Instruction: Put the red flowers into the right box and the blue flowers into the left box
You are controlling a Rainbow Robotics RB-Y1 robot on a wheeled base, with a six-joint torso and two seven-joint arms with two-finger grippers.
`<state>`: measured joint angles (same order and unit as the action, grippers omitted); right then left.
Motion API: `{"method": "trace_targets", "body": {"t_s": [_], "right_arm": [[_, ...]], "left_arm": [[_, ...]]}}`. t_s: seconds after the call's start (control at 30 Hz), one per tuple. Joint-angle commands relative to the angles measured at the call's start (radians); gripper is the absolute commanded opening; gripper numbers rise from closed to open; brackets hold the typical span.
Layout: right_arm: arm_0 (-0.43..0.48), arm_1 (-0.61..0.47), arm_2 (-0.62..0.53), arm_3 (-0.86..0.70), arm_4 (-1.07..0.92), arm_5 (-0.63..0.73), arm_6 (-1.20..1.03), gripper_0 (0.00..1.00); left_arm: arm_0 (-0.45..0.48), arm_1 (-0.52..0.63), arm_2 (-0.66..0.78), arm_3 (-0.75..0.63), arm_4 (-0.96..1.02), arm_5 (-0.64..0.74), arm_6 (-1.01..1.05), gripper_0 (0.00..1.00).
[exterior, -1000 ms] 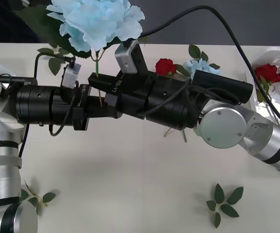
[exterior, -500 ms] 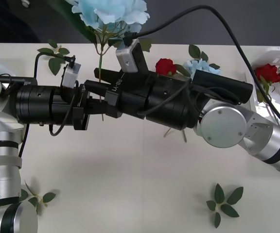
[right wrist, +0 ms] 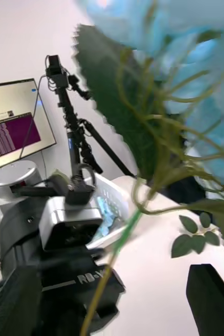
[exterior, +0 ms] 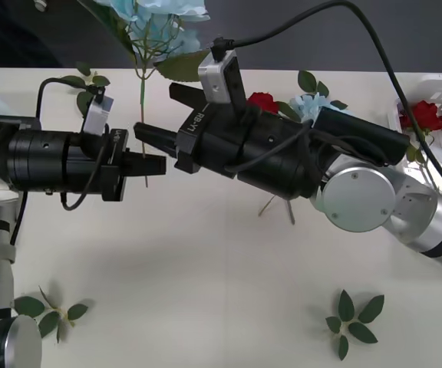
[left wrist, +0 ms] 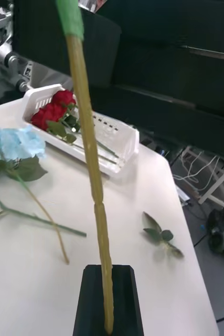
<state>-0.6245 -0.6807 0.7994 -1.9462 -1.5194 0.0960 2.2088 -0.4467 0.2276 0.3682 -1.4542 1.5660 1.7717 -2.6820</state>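
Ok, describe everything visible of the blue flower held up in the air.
The blue flower is a pale sky-blue cluster of fabric-looking petals above dark serrated leaves, on a thin stem, green above, yellowish lower. It stands nearly upright over the table. The left gripper is shut on its lower stem; the right gripper is open, fingers either side of it.

Even, bright overhead light falls on the pale bench point(exterior: 206, 276), with soft arm shadows beneath. In the right wrist view the near blue flower point(right wrist: 195, 79) is heavily blurred.
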Motion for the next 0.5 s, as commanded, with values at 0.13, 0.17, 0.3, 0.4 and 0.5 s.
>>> {"method": "trace_targets", "body": {"t_s": [0.13, 0.17, 0.3, 0.4, 0.5], "right_arm": [[0.046, -0.174, -0.009, -0.085, -0.183, -0.093, 0.009, 0.81], [0.068, -0.200, -0.017, -0.102, -0.216, -0.108, 0.008, 0.81], [0.141, -0.241, -0.092, -0.126, -0.298, -0.076, 0.002, 0.81], [0.212, -0.240, -0.198, -0.120, -0.347, 0.034, 0.000, 0.81], [0.282, -0.224, -0.318, -0.097, -0.360, 0.171, -0.003, 0.81]], "left_arm": [[0.109, 0.099, 0.014, -0.221, 0.036, -0.113, 0.067, 0.00], [0.135, 0.107, 0.028, -0.258, 0.036, -0.129, 0.100, 0.00], [0.229, 0.134, 0.072, -0.383, 0.019, -0.189, 0.206, 0.00], [0.295, 0.153, 0.109, -0.489, -0.035, -0.235, 0.291, 0.00], [0.353, 0.173, 0.146, -0.597, -0.112, -0.276, 0.396, 0.00]]}}
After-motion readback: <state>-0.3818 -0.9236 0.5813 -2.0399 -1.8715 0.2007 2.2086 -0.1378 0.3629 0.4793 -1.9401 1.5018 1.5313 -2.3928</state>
